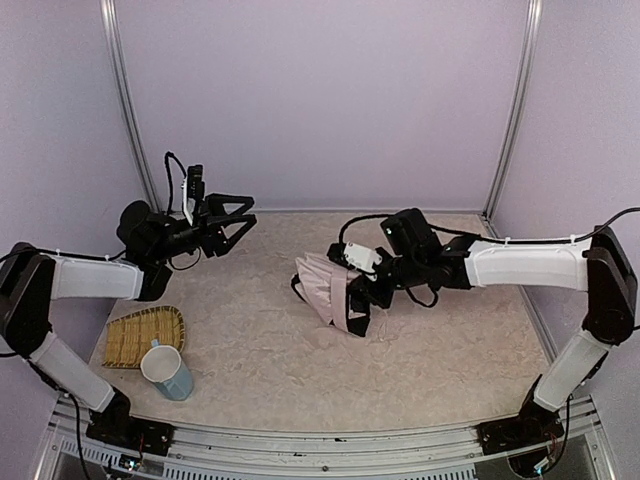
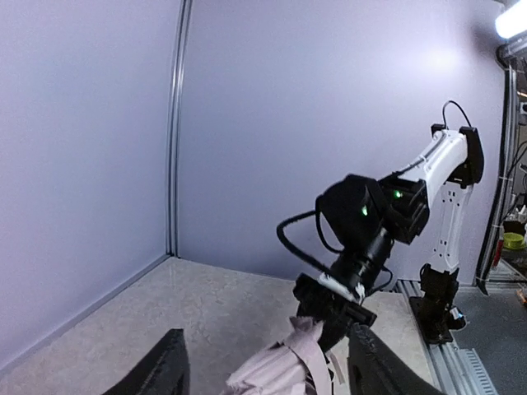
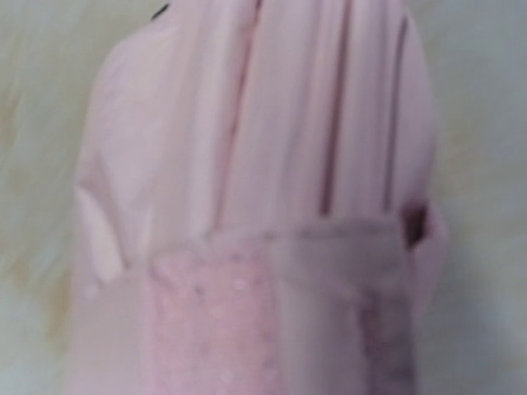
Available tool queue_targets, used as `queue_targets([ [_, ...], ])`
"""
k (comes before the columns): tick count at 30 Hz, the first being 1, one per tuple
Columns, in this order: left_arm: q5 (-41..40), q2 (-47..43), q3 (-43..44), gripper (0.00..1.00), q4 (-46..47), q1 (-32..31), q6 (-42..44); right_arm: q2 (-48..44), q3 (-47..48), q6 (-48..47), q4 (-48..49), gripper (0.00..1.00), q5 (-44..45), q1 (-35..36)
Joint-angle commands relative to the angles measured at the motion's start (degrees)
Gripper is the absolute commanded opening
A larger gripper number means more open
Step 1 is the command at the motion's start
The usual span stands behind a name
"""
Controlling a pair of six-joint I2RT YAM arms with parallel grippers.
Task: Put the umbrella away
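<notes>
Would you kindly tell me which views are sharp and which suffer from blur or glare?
Top view: sharp, evenly lit, no harsh shadows around the umbrella. Left wrist view: in focus, with a lamp glaring in the upper right corner. Right wrist view: badly blurred, its pink fabric filling the frame.

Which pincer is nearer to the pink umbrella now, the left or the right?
The right. The right pincer is against the umbrella, on its right side. The left pincer hangs open over the table, well apart on the left.

Umbrella [image 1: 328, 288] mid-table [image 1: 450, 370], right gripper [image 1: 372, 292] at its right end, left gripper [image 1: 245, 214] raised far left — tray [image 1: 135, 335] front-left, cup [image 1: 168, 372] at its near corner.
</notes>
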Motion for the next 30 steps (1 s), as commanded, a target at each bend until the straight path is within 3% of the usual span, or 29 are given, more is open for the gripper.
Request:
queue_targets([
  [1, 4.8, 1.1, -4.3, 0.49, 18.5, -2.7, -11.0, -6.5, 9.5, -2.9, -2.1, 0.0, -1.1, -1.8],
  [5, -0.8, -2.1, -3.1, 0.39, 0.2, -10.1, 6.9, -6.6, 18.2, -5.2, -6.9, 0.0, 1.2, -1.8],
  [9, -4.4, -2.3, 1.4, 0.37, -14.5, -16.8, 21.7, -6.0, 25.5, -6.3, -9.2, 0.0, 1.0, -1.8],
  [11, -6.8, -0.6, 2.6, 0.43, -14.8, -17.0, 21.9, -5.7, 27.7, -6.9, -9.0, 0.0, -0.2, -1.7],
  [13, -8.4, 1.5, 2.9, 0.55, -12.0, -16.3, 20.0, -5.3, 29.6, -7.2, -9.0, 0.0, -1.2, -1.6],
  [16, -9.1, 5.0, 4.3, 0.6, -10.5, -16.6, 21.2, -4.5, 32.1, -7.2, -9.3, 0.0, -2.9, -1.4],
  [20, -11.5, 9.0, 6.6, 0.6, -11.8, -16.7, 22.2, -4.6, 33.5, -6.5, -8.9, 0.0, -4.7, -1.4],
  [30, -8.4, 12.9, 10.3, 0.51, -13.4, -19.1, 22.9, -4.8, 33.4, -6.2, -7.5, 0.0, -4.9, -1.3],
])
